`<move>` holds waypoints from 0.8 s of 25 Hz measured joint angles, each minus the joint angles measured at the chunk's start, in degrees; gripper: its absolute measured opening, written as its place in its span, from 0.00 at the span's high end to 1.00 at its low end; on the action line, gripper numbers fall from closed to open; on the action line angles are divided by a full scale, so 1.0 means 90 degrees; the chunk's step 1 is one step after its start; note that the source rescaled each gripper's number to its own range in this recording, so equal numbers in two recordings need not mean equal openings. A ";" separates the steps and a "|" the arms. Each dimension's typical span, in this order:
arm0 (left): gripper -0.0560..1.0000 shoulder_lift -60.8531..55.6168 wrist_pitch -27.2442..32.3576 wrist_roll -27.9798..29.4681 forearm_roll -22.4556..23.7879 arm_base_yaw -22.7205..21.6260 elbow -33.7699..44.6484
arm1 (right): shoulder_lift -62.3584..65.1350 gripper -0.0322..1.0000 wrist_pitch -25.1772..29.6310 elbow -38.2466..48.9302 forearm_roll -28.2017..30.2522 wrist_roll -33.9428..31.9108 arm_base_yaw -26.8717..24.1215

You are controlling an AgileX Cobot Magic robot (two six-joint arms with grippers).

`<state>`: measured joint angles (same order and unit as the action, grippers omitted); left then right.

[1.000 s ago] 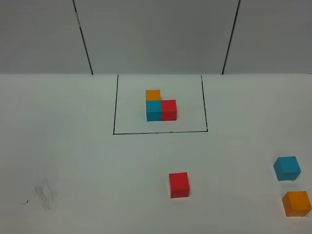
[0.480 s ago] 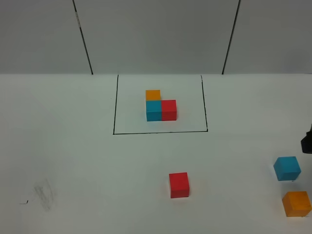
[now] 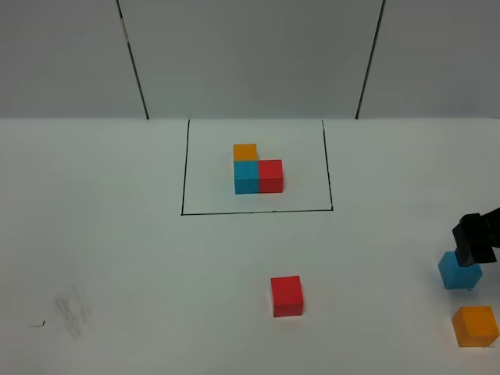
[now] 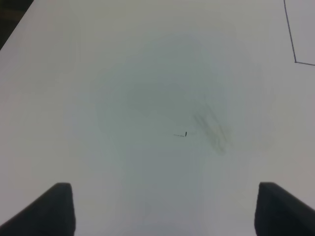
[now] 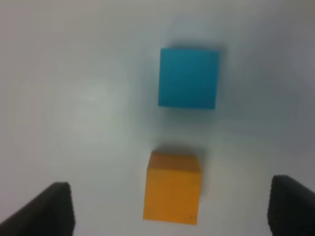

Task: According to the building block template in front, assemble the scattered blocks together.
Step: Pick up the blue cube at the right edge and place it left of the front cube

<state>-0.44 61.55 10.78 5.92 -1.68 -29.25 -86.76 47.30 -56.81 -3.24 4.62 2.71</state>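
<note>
The building block template [image 3: 258,170] is an orange, blue and red trio joined in an L inside a thin black rectangle line [image 3: 258,212] at the back centre. The scattered red cube [image 3: 287,296] sits at front centre. The scattered blue cube [image 3: 459,272] and orange cube [image 3: 476,326] sit at the front right. My right gripper [image 3: 476,239] hovers over the blue cube's far edge. In the right wrist view it [image 5: 170,209] is open, with the blue cube [image 5: 188,77] and orange cube [image 5: 173,188] below. My left gripper [image 4: 165,209] is open over bare table, out of the exterior view.
The white table [image 3: 117,258] has a grey smudge and small black mark [image 3: 70,312] at the front left, also in the left wrist view [image 4: 211,130]. A grey panelled wall [image 3: 250,55] stands behind. A corner of the black line [image 4: 295,61] shows in the left wrist view.
My right gripper has come in from the right edge and moved left and forward over the blue cube. The cubes have not moved.
</note>
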 joint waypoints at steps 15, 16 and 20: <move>0.17 0.0000 0.0000 0.0000 0.0000 0.0000 0.0000 | -0.1156 0.19 -0.1201 -0.0004 -0.0094 0.0016 0.0000; 0.17 0.0000 0.0000 0.0000 0.0000 0.0000 0.0000 | -0.1218 0.19 -0.1259 -0.0004 -0.0094 0.0016 0.0000; 0.17 0.0000 0.0000 0.0000 0.0000 0.0000 0.0000 | -0.1506 0.19 -0.1414 -0.0004 -0.0094 0.0016 0.0000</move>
<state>-0.44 61.55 10.78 5.92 -1.68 -29.25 -100.31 34.57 -56.84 -4.09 4.76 2.71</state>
